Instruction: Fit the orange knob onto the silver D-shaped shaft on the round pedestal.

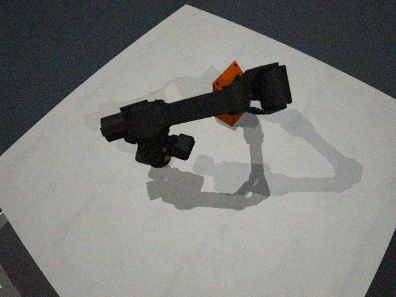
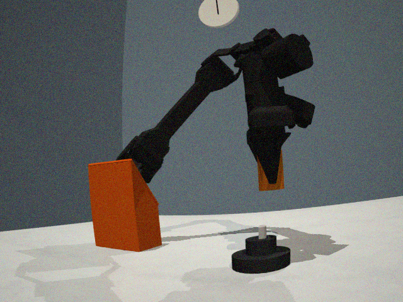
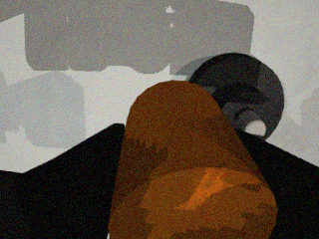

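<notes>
The orange knob (image 1: 167, 157) (image 2: 264, 185) (image 3: 171, 119) hangs in the air. My gripper (image 2: 272, 179) (image 3: 175, 137) is shut on it, with a finger on each side in the wrist view. The knob's underside and hole are hidden. The round black pedestal (image 2: 258, 263) (image 3: 271, 87) stands on the table. Its silver shaft (image 2: 262, 231) (image 3: 255, 127) points up. In the exterior view the knob is well above the shaft and slightly right of it. In the wrist view the shaft shows right of the knob, near the right finger. The pedestal is hidden in the top view. The shaft's flat side cannot be made out.
The orange base block (image 1: 232, 120) (image 2: 113, 204) of the arm stands on the pale table (image 1: 208, 255) (image 2: 201, 276), left of the pedestal in the exterior view. Arm shadows lie across the table. A round clock (image 2: 218, 11) shows on the wall behind.
</notes>
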Controlling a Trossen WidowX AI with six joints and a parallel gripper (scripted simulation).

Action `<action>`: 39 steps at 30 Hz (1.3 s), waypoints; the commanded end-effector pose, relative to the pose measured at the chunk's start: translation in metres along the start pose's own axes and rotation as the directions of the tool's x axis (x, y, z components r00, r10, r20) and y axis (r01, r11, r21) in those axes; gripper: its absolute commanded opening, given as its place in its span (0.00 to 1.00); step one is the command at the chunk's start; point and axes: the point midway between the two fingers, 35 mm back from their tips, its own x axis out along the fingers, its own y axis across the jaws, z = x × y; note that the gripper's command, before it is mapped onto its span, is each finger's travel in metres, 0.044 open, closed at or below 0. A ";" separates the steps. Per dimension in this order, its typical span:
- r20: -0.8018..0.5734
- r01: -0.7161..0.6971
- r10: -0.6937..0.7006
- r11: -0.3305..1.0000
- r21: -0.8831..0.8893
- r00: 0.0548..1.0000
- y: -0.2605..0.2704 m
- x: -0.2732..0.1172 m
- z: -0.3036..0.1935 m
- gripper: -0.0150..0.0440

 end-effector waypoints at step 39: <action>0.004 0.007 -0.006 0.887 -0.461 1.000 -0.065 0.021 -0.024 0.25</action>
